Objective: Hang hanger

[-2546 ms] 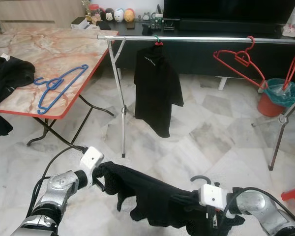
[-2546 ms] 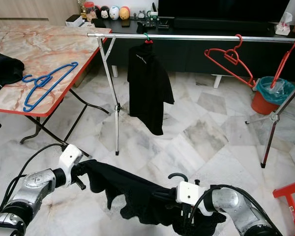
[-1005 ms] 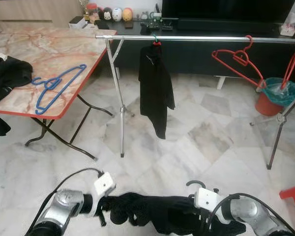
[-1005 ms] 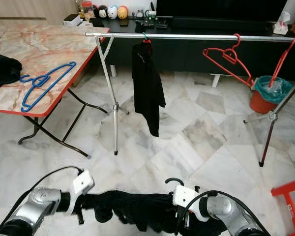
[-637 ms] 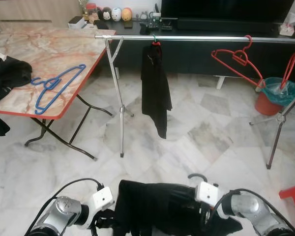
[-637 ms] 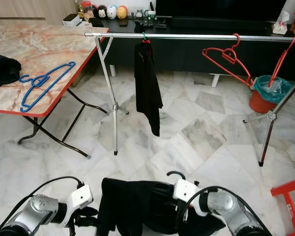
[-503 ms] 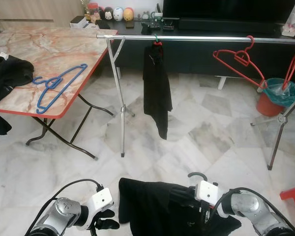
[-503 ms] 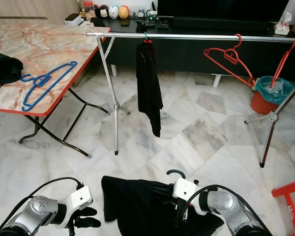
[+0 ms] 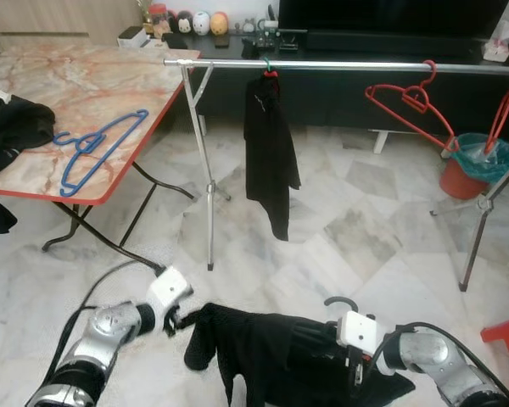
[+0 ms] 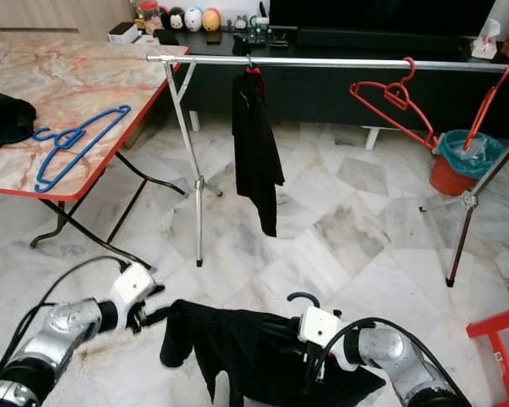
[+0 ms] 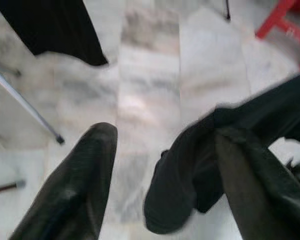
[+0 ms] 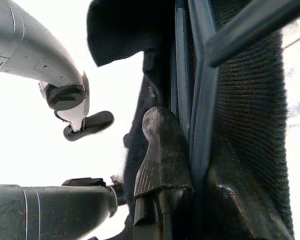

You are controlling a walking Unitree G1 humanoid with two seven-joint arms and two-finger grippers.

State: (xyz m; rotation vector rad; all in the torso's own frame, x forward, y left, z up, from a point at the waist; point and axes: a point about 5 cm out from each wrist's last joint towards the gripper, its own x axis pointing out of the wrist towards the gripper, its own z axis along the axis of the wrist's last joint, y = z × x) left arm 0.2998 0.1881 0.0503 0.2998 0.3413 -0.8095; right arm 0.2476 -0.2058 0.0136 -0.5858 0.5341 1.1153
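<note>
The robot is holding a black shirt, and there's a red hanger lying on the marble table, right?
Not quite. The hanger lying on the marble table is blue, as the left eye view shows; the red hangers hang on the rail. The rest holds: the right gripper grips the black shirt on its hanger.

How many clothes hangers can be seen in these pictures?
5: blue plastic hanger on the marble table, green-hooked hanger carrying a black shirt, two red hangers on the rail, one dark hanger inside the held garment.
</note>
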